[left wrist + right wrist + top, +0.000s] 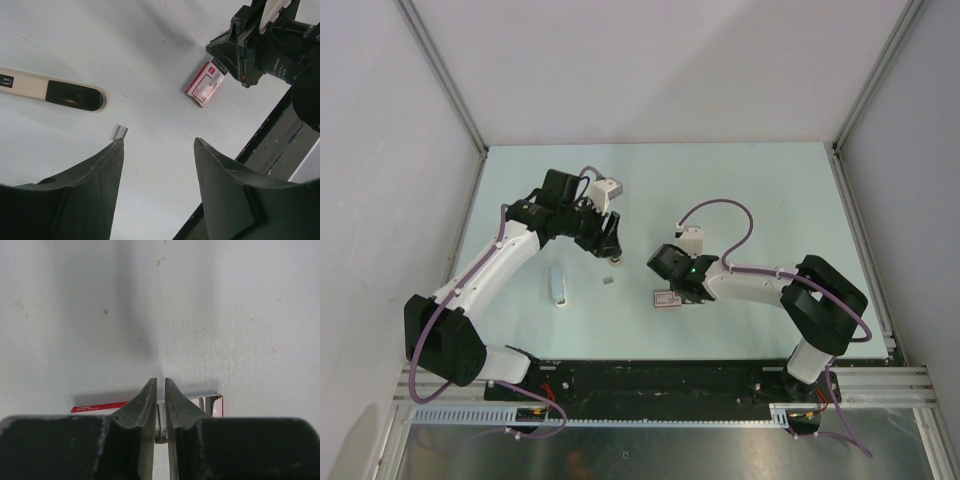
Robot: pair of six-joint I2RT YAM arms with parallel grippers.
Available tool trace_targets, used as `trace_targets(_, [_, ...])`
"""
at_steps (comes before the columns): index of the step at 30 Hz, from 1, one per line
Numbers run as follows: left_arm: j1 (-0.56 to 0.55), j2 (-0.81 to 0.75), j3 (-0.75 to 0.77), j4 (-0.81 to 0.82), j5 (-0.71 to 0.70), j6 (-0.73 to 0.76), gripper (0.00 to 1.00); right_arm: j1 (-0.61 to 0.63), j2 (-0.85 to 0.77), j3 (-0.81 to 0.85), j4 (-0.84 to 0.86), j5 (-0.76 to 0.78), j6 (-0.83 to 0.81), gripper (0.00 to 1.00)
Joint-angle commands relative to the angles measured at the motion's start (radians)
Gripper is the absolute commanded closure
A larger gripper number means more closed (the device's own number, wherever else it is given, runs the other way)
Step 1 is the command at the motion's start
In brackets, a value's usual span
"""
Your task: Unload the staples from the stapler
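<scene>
Top view: the right gripper [678, 293], fingers almost pressed together, is at the red-and-white staple box on the table [740, 180]. The left gripper [612, 250] is spread, with a staple strip [608, 281] at its 6 o'clock.

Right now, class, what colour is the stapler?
The stapler is beige with a dark end, clearest in the left wrist view.

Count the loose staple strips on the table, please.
1. The staple strip lies between the beige stapler and the staple box. More may be hidden inside the stapler.
</scene>
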Motion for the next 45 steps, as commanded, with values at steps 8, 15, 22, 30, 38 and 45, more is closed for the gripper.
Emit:
trace_targets(8, [-0.007,-0.032,0.004,0.010,0.019,0.044,0.37,0.008,-0.038,-0.036,0.006,0.011,0.020,0.84])
trace_targets(15, [-0.006,-0.035,-0.003,0.011,0.017,0.049,0.37,0.018,-0.038,-0.039,0.005,0.006,0.028,0.84])
trace_targets(22, [-0.006,-0.034,0.002,0.011,0.014,0.045,0.37,0.042,-0.044,-0.043,-0.004,0.006,0.046,0.85])
trace_targets(30, [-0.007,-0.036,-0.001,0.011,0.010,0.046,0.37,0.055,-0.053,-0.051,-0.005,0.005,0.062,0.85])
trace_targets(38, [-0.007,-0.039,-0.001,0.010,0.009,0.046,0.37,0.056,-0.077,-0.052,-0.007,0.011,0.060,0.85])
trace_targets(45, [-0.006,-0.038,-0.002,0.010,0.000,0.050,0.37,0.022,-0.117,-0.051,0.008,0.002,0.038,0.84])
